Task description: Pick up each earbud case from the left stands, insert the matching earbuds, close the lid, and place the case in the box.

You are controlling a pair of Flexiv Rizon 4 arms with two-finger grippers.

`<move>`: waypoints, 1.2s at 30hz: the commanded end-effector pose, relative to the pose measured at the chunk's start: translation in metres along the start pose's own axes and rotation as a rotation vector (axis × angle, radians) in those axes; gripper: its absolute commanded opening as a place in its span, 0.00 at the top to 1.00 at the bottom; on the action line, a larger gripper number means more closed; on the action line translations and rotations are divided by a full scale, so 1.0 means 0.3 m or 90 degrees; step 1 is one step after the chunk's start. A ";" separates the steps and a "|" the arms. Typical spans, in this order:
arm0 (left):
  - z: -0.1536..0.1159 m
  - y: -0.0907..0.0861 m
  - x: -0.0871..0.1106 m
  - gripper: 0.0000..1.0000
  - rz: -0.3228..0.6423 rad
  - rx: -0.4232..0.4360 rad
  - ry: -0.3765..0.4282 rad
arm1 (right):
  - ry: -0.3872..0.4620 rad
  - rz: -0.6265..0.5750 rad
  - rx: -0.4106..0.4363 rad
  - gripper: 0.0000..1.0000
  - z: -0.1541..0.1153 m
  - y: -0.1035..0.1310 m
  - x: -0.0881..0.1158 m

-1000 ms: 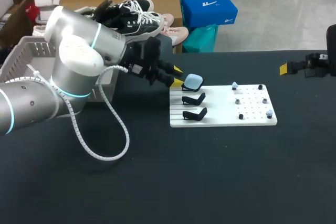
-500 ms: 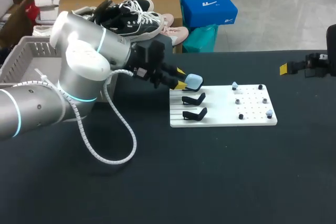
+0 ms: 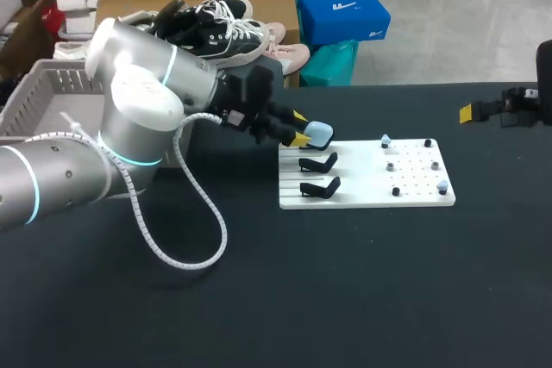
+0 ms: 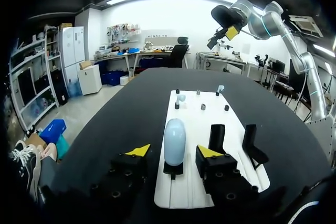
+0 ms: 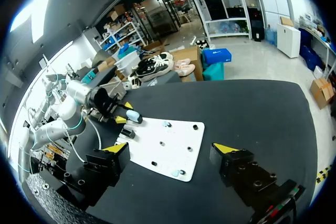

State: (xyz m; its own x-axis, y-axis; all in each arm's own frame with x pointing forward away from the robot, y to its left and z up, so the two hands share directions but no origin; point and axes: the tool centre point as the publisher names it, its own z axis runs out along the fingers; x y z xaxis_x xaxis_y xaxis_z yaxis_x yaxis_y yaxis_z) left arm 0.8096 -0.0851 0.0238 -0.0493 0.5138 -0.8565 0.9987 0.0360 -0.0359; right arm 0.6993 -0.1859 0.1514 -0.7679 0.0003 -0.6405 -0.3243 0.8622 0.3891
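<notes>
Sliding closer, the left pincer (image 3: 297,127) now has its open fingers on either side of the blue earbud case (image 3: 318,134), at the white board's (image 3: 414,200) far left corner. It looks ready to squeeze.

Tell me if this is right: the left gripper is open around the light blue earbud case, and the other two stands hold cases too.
No: the head view shows the other two stands empty. The left gripper is open around the light blue earbud case.

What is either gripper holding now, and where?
Nothing. The left gripper is open, its fingers flanking the pale blue oval earbud case on its black stand without touching; the right gripper is open and empty.
</notes>
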 end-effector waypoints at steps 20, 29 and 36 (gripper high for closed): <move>0.051 0.025 0.005 0.45 -0.010 0.011 -0.001 | 0.000 -0.001 -0.002 0.00 0.005 -0.004 -0.001; 0.054 0.029 0.007 0.54 -0.016 0.003 -0.007 | 0.000 -0.001 -0.002 0.00 0.005 -0.004 -0.001; 0.045 0.019 0.004 0.87 -0.018 0.003 -0.012 | 0.000 -0.001 -0.002 0.00 0.005 -0.004 -0.001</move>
State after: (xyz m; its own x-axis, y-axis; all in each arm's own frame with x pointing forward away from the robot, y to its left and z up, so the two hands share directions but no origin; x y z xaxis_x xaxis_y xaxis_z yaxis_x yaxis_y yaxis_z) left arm 0.8158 -0.0972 0.0158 -0.0777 0.4990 -0.8631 0.9970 0.0452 -0.0635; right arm 0.6993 -0.1859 0.1514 -0.7679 0.0003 -0.6405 -0.3243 0.8622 0.3891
